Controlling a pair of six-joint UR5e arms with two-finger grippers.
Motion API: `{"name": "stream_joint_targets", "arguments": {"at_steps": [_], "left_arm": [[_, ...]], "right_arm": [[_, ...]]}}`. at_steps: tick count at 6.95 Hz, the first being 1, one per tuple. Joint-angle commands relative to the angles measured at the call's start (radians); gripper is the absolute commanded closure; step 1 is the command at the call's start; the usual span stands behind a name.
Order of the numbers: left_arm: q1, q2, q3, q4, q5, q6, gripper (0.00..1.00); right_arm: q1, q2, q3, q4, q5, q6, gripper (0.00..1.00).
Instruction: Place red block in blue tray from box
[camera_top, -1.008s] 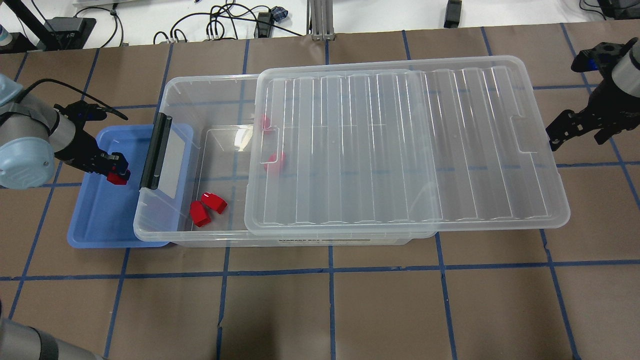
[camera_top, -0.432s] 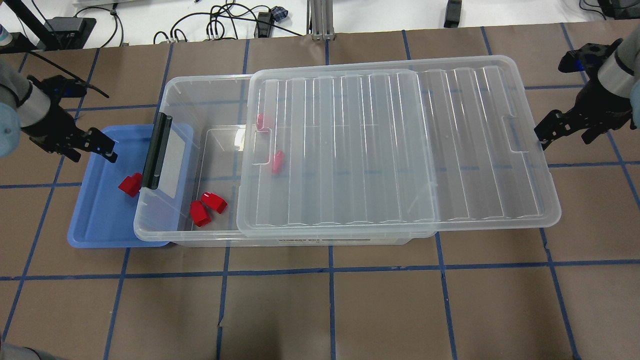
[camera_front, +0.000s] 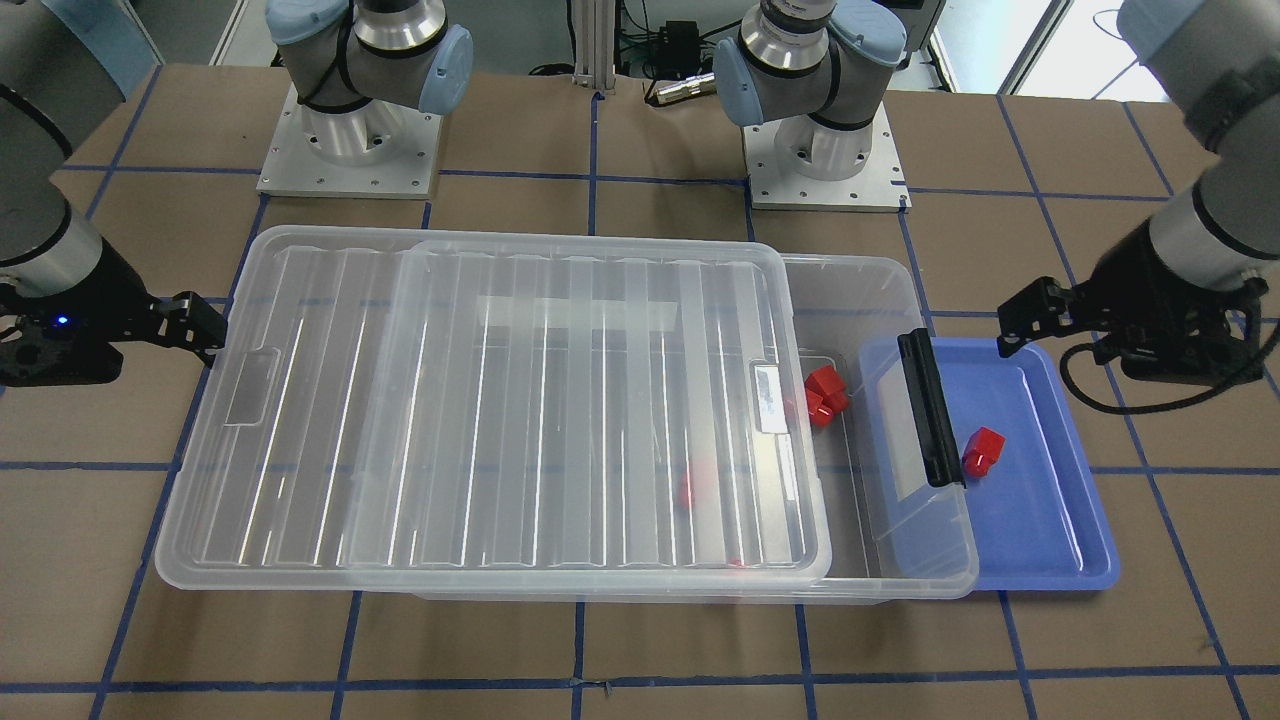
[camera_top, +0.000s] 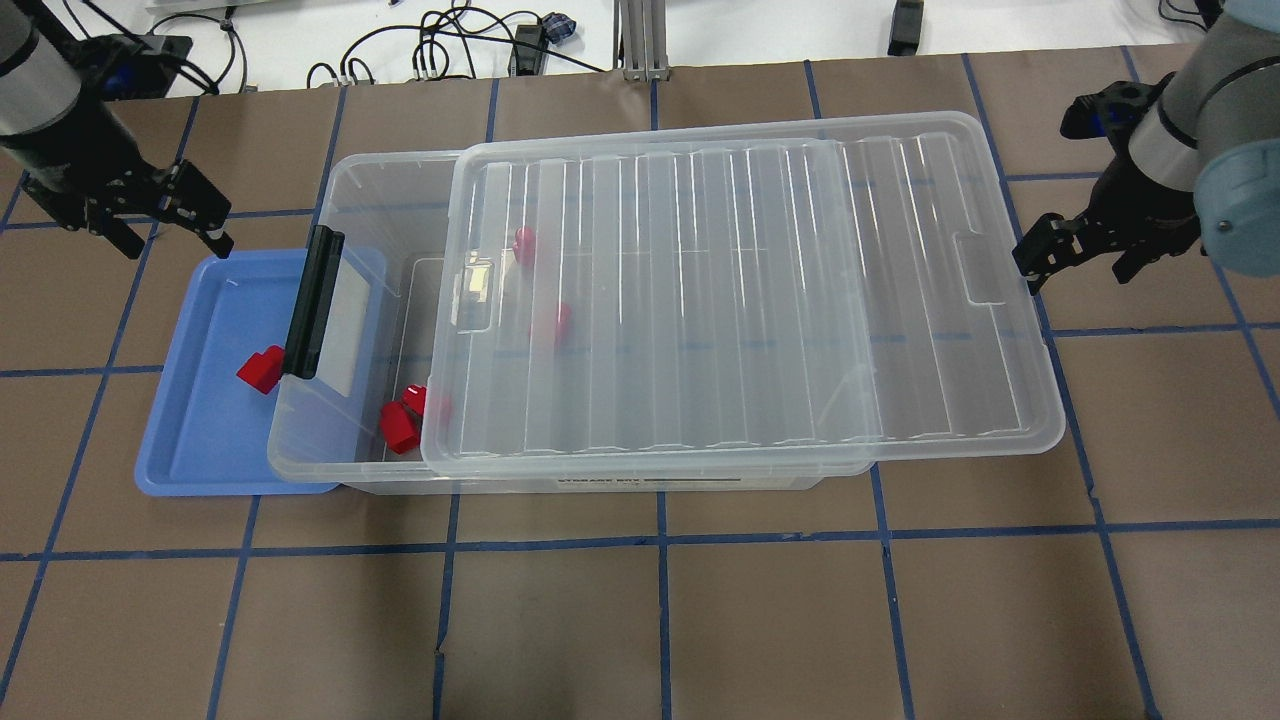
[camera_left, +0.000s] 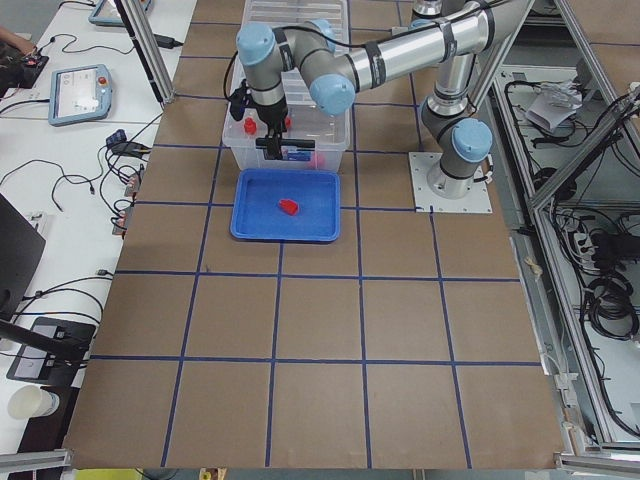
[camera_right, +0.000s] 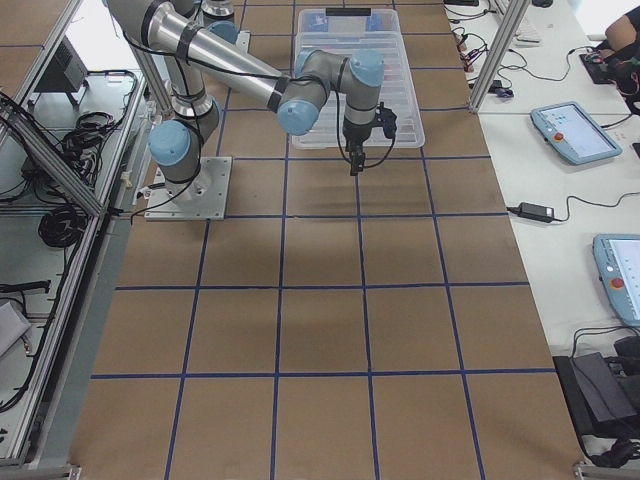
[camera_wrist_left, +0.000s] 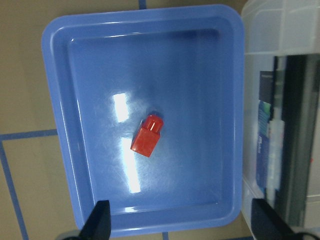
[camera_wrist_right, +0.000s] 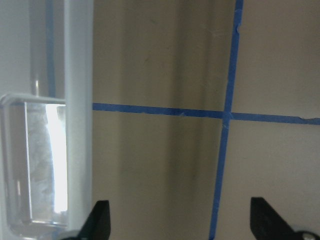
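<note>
A red block lies loose in the blue tray, near the black latch bar of the clear box. In the left wrist view the block lies in the middle of the tray. My left gripper is open and empty, above the tray's far corner. Two red blocks lie in the box at the lid's edge, and two more show through the ribbed lid. My right gripper is open at the lid's right edge.
The lid lies offset on the box, overhanging its right end and leaving a gap at the latch end. The tray's right side is beside the box's latch end. Brown table with blue tape lines. Cables lie beyond the far edge.
My left gripper let go of the red block, which now lies in the tray, and moved up and away to the far left. The lid slid left, with my right gripper following its right edge.
</note>
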Motion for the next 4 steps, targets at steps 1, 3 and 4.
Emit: {"name": "stream_joint_targets", "arguments": {"at_steps": [1, 3, 4], "left_arm": [[-0.182, 0.066, 0.011, -0.037, 0.004, -0.253, 0.00], [-0.310, 0.085, -0.003, -0.036, 0.008, -0.432, 0.00], [-0.327, 0.092, 0.002, -0.033, -0.002, -0.486, 0.00]], "right_arm": [[0.106, -0.001, 0.000, -0.001, 0.001, 0.146, 0.00], [0.175, -0.003, -0.003, -0.003, 0.003, 0.152, 0.00], [0.200, 0.001, -0.008, -0.003, 0.004, 0.152, 0.00]]}}
